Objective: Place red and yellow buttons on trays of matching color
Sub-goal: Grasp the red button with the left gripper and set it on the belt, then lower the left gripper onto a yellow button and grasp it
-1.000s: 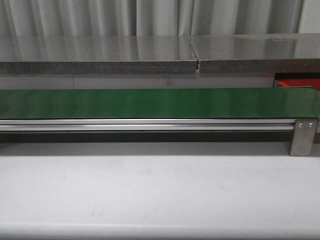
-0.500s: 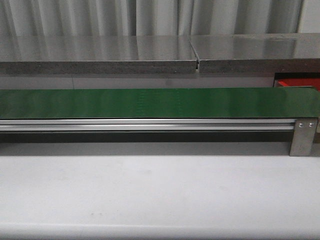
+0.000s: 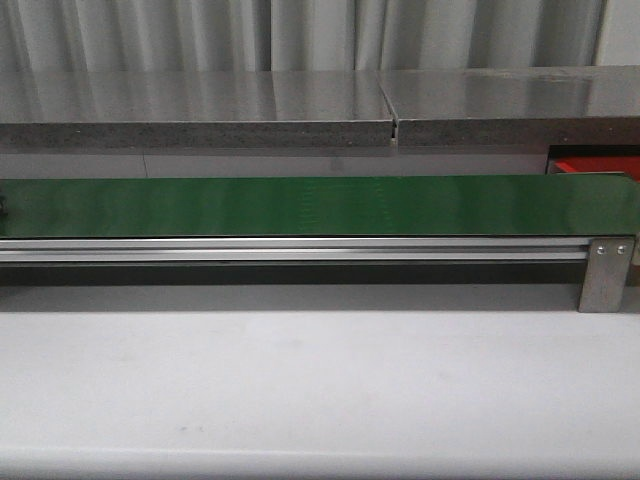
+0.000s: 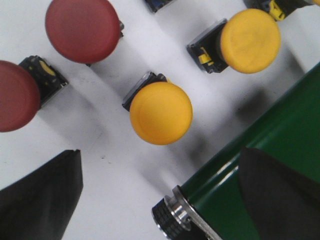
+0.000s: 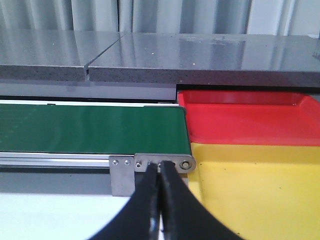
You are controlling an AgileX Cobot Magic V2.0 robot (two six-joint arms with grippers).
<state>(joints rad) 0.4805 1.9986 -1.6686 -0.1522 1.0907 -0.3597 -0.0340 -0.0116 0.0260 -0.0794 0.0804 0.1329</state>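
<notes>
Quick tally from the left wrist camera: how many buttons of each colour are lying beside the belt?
Red buttons: 2
Yellow buttons: 2
Total: 4, all on the white surface, none on the green belt.

Front view head-on — wrists close to belt (image 3: 320,205)

Industrial test bench or lab: a green conveyor belt (image 3: 320,206) on an aluminium rail (image 3: 290,250) crosses a white table (image 3: 320,390), grey curtains (image 3: 300,35) behind.
</notes>
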